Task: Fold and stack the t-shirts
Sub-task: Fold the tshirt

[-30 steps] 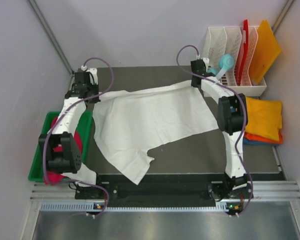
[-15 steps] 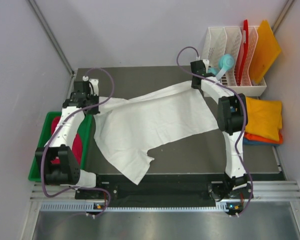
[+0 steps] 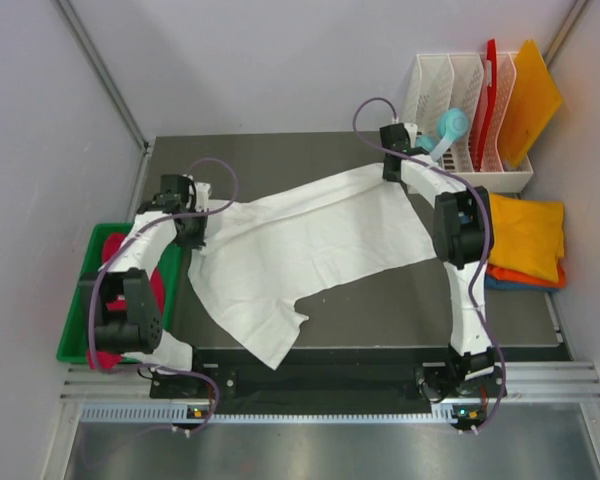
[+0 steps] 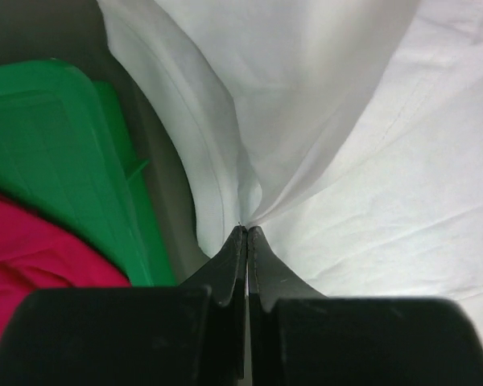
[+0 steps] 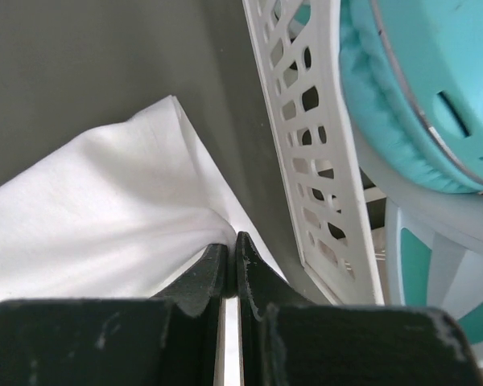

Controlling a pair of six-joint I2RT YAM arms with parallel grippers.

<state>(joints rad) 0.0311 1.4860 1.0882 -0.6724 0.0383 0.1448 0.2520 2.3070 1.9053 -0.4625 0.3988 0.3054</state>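
Left gripper (image 3: 194, 222) has pulled in from the 10 o'clock corner toward 9 o'clock, jaws clamped on one edge of the white t-shirt (image 3: 300, 240), just beside the green bin (image 3: 80, 310). Shirt lies rumpled across mat centre. Right gripper (image 3: 392, 168), unmoved at 1 o'clock by the white rack (image 3: 450, 90), is pinched shut on the far corner. Step judged: folding the far side over toward the front; next, lay the held edge down and let go.
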